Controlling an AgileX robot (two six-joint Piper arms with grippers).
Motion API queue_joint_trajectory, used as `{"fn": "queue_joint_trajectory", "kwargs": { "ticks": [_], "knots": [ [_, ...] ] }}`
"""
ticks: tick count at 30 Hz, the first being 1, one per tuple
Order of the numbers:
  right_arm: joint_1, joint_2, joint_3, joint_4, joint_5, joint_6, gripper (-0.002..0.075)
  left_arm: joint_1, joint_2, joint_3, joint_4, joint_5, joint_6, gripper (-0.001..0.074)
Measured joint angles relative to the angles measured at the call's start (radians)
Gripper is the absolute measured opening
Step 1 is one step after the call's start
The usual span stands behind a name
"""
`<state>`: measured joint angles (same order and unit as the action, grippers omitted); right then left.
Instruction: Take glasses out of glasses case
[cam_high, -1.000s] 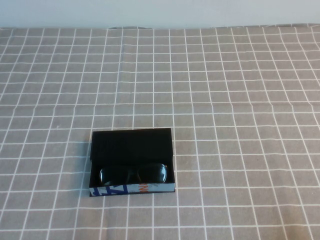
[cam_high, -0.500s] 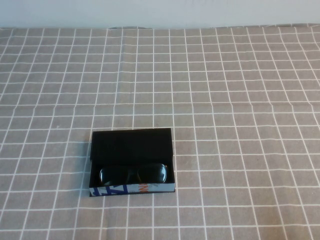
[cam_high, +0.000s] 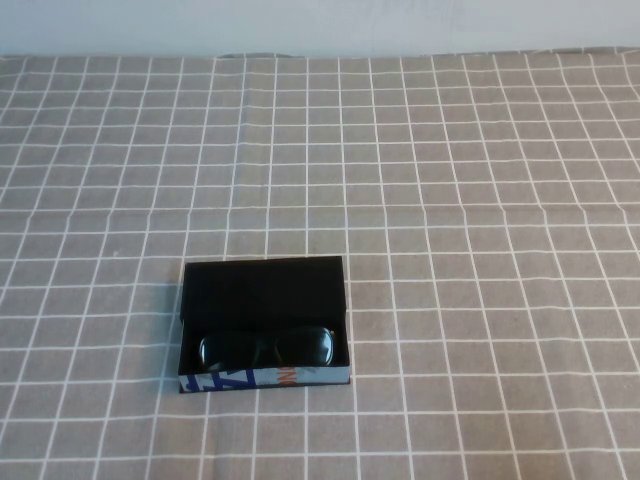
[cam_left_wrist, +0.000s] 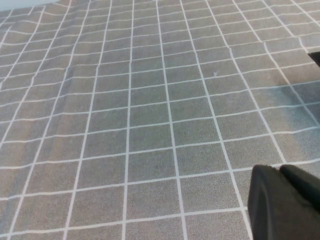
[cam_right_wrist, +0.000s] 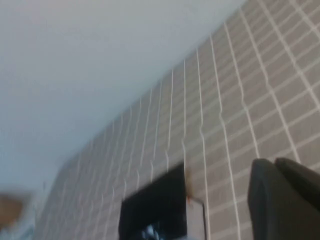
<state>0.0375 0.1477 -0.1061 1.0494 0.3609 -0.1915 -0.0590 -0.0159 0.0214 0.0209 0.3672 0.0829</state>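
Note:
The glasses case (cam_high: 264, 288) lies open at the front left of the table, its flap lid folded back and its printed front edge (cam_high: 264, 377) toward me. The black glasses (cam_high: 266, 347) lie inside, lenses up. Neither arm shows in the high view. My left gripper (cam_left_wrist: 280, 170) is shut and empty over bare cloth, away from the case. My right gripper (cam_right_wrist: 275, 162) is shut and empty, held away from the case, which shows blurred in the right wrist view (cam_right_wrist: 155, 205).
A grey cloth with a white grid (cam_high: 450, 200) covers the whole table. A pale wall (cam_high: 320, 25) runs along the far edge. A dark corner (cam_left_wrist: 315, 57) shows at the edge of the left wrist view.

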Motion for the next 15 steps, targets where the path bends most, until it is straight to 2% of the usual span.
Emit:
{"fn": "queue_joint_trajectory", "kwargs": {
  "ticks": [8,12,15],
  "knots": [
    [0.000,0.571,-0.423,-0.360,0.503,-0.027,-0.0018,0.000,0.000,0.000,0.000,0.000,0.000,-0.0004],
    [0.005,0.815,-0.598,-0.459,0.593,-0.102,-0.0018,0.000,0.000,0.000,0.000,0.000,0.000,-0.0004],
    [0.082,0.978,-0.729,-0.516,0.606,-0.133,-0.0018,0.000,0.000,0.000,0.000,0.000,0.000,-0.0004]
  ]
}}
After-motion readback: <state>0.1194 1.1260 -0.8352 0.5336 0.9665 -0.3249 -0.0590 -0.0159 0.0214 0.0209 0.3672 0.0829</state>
